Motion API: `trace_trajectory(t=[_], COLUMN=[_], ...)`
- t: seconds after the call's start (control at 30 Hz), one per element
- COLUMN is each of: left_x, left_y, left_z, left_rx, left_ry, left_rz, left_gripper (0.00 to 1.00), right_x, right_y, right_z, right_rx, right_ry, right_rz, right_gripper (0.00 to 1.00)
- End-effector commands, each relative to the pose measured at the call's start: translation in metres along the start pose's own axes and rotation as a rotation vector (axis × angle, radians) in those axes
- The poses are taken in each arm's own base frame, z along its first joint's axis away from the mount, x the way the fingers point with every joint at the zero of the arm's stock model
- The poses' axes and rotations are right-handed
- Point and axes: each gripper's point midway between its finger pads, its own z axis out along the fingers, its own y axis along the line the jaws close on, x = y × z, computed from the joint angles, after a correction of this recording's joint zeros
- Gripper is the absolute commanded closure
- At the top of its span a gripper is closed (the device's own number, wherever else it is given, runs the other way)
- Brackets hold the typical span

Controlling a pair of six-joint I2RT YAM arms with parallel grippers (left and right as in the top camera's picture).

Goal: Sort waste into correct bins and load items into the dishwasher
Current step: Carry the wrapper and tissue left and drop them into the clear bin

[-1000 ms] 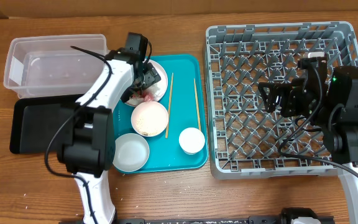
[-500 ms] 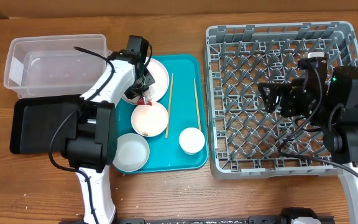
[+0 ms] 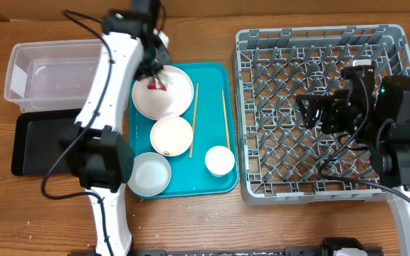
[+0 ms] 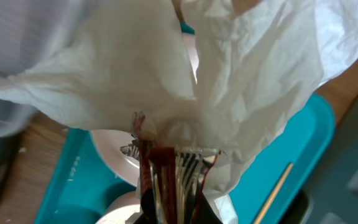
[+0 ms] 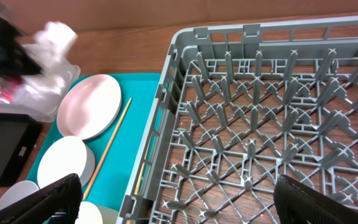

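The left hand (image 3: 158,77) is pinched fully closed on a crumpled white napkin (image 4: 229,81), with a red shiny wrapper (image 4: 160,168) caught in the same pinch. It holds them above the far part of the pink plate (image 3: 180,99), just right of the clear tub (image 3: 20,78). The right hand (image 3: 313,114) hangs wide open and empty over the dish rack (image 3: 397,43). The risk, as I judge it, is that both scraps drop together into one bin (perhaps wrong for one), or that the loose napkin slips free onto the teal tray (image 3: 219,178). The wrapper's long axis runs along the fingers, pointing outward. The napkin billows past it with no clear axis.
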Motion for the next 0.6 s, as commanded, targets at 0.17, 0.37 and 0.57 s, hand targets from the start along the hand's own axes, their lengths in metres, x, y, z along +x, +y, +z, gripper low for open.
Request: trace_trajectory(t=[0.17, 0.37, 0.57], left_x=[-0.076, -0.108, -0.102], left_y=[0.078, 0.126, 0.141], left_z=[-0.026, -0.001, 0.032], left_rx=[0.009, -0.008, -0.033], left_ry=[-0.111, -0.156, -0.126], left_rz=[-0.195, -0.298, -0.317], left_gripper=[0.96, 0.93, 0.79], right_x=[-0.014, -0.014, -0.014], right_y=[0.004, 0.004, 0.004], right_z=[-0.008, -0.008, -0.008], right_rx=[-0.007, -0.007, -0.007], right_ry=[-0.039, -0.039, -0.042], right_rz=[-0.011, -0.011, -0.012], right_gripper=[0.00, 0.00, 0.00])
